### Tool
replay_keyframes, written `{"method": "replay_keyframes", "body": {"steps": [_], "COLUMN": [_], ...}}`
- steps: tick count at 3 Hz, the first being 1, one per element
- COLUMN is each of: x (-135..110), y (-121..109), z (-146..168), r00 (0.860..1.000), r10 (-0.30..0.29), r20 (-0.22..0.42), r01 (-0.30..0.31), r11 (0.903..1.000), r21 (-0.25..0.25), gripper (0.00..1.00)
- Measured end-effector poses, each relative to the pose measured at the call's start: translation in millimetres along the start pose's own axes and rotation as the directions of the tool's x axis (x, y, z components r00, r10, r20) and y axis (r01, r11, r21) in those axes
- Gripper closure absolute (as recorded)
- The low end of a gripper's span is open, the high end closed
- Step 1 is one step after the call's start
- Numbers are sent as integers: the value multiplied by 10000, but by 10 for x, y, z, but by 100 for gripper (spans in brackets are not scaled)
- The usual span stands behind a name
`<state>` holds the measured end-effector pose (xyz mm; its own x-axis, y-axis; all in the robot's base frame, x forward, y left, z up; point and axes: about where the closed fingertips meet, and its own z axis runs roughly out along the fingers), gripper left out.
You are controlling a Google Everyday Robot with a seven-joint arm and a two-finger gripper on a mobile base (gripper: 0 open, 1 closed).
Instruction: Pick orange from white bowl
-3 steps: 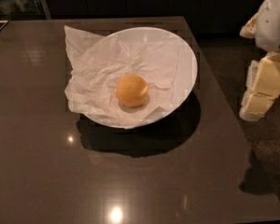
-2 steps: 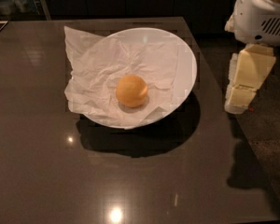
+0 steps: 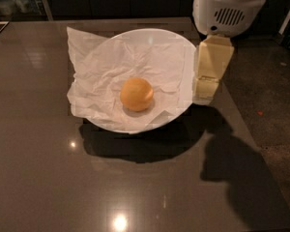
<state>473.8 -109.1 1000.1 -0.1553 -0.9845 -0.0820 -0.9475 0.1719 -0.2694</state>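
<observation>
The orange (image 3: 136,94) is small, round and yellow-orange. It lies in the middle of the wide white bowl (image 3: 180,41), on a crumpled white paper sheet (image 3: 99,69) that lines the bowl and sticks out past its left rim. My gripper (image 3: 206,92), cream-coloured under a white arm housing (image 3: 227,8), hangs pointing down right beside the bowl's right rim. It is to the right of the orange and holds nothing that I can see.
The bowl stands on a dark glossy table (image 3: 48,178). The table's right edge (image 3: 251,144) runs diagonally just behind the gripper, with dark floor (image 3: 280,95) beyond it. The arm casts a shadow on the table's front right.
The gripper has moved left from the frame's right edge to the bowl's right rim. The orange, paper and bowl have not moved.
</observation>
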Motion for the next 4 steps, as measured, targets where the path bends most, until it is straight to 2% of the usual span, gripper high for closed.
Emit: {"method": "replay_keyframes", "body": {"steps": [1, 2, 3, 4], "x": [-53, -336, -711, -971], "y": [-43, -82, -85, -86], "z": [-21, -46, 87, 301], "r00": [9998, 9981, 9954, 9915], "r10": [-17, -357, -899, -1300], "r20": [186, 506, 339, 64], "r01": [12, 332, 883, 1299], "r11": [9997, 9982, 9950, 9914], "r21": [237, 499, 468, 130], "gripper": [0, 0, 0, 0]}}
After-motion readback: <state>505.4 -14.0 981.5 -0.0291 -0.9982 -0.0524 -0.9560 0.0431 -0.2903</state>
